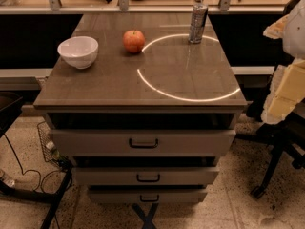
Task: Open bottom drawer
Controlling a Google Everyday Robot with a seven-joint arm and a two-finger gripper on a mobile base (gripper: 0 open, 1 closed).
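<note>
Right edge of frame: the arm [296, 35] was white-shelled, and the gripper [285, 89] below it looked blocky, cream-yellow.

Things on the tabletop [190, 80] lay left of the gripper [280, 29], which was at the right edge.
A white bowl [77, 51] sat farthest from it, a red apple [134, 40] between, an upright can [198, 23] nearest; a chair base [271, 175] stood below it.

Bright, ring-shaped glare [190, 98] on tabletop [105, 82]

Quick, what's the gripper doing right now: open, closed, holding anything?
Gripper: at the right edge of the view, up beside the cabinet top, well away from the bottom drawer; it is open, holding nothing.
</note>
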